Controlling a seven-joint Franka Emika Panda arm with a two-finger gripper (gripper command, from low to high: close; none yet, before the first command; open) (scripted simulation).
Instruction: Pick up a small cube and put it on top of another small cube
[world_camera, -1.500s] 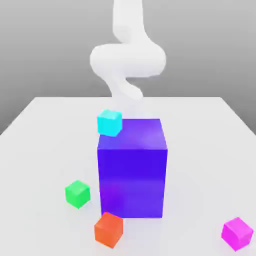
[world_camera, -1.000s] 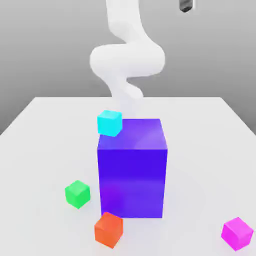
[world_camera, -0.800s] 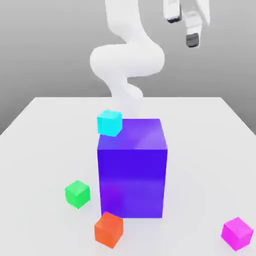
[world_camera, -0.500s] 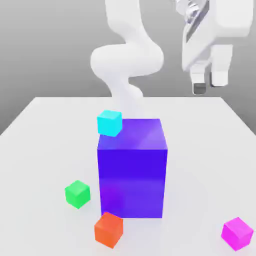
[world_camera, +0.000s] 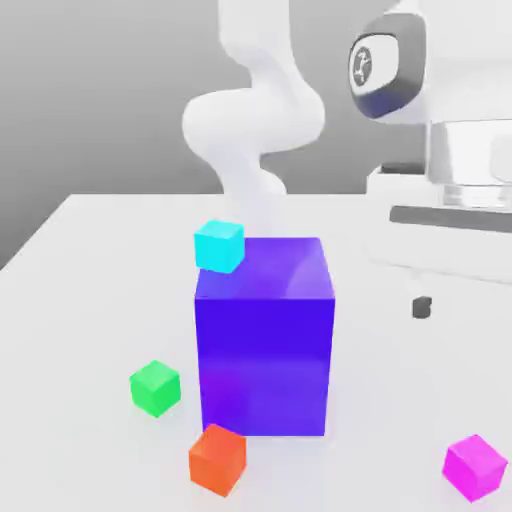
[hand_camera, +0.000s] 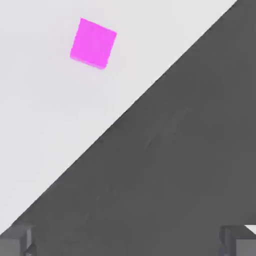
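The small bright magenta-pink cube (world_camera: 475, 467) is lying free on the white surface (world_camera: 90, 290), near the corner at the exterior view's right, well apart from the small bright green cube (world_camera: 155, 388). The pincer (hand_camera: 128, 240) is being held spread and empty. The cube is being judged rigid, light and smooth; opposite flat faces are being recommended for gripping.
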